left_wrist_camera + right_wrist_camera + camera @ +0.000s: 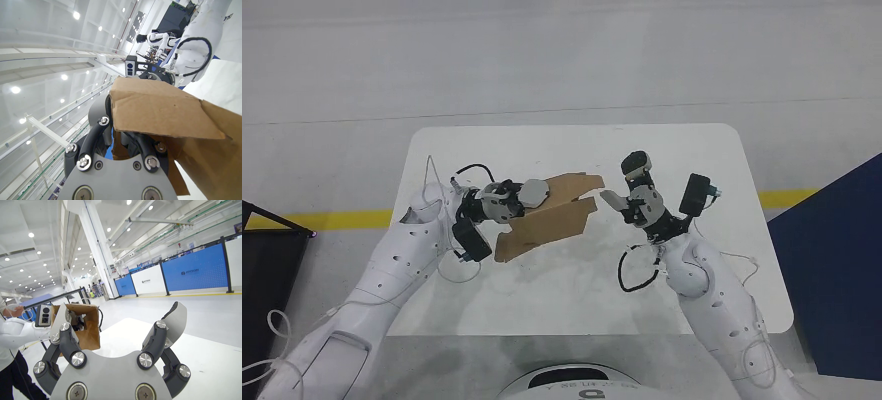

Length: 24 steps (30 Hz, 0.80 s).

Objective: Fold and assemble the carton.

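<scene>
Left gripper [525, 195] jaws clamp the carton [552, 218] wall over mid-table [642, 290], tips hidden by cardboard; right gripper [624, 182] just beside carton, jaws wide, holding nothing.

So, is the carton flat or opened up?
Opened up: the carton shows a hollow inside with walls around it, and one end is not closed.

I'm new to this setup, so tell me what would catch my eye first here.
A brown cardboard carton, partly opened, sits over the middle of the white rounded table, gripped at one end by the left gripper. Just beside its other end, the right gripper stands open, holding nothing.
</scene>
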### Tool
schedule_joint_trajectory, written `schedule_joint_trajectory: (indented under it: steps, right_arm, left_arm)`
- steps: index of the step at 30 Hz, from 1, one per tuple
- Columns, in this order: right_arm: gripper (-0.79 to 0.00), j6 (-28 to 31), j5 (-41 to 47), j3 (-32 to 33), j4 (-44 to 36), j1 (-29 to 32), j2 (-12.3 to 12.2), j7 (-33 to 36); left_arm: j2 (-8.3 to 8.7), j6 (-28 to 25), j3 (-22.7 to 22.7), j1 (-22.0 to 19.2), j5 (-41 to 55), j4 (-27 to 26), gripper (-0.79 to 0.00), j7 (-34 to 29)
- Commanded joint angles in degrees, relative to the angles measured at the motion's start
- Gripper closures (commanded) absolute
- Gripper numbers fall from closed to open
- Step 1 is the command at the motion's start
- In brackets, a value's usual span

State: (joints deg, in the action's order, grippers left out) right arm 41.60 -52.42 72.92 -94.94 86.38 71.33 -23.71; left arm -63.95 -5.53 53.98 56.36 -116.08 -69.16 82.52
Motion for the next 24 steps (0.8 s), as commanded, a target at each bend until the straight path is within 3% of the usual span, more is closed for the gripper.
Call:
schedule_joint_trajectory:
  steps: [1,24]
  right_arm:
    - [-0.785,1.6,-0.6,0.9,-1.2,1.1,-0.2,-0.2]
    - [-0.785,3.1,0.8,-4.3,1.5,-2.4,0.3,6.6]
  left_arm:
    - [0.02,0.1,0.1,0.1,0.3,0.2,0.000,0.1]
    - [-0.30,-0.1,-1.4,-0.2,0.3,-0.4,0.000,2.9]
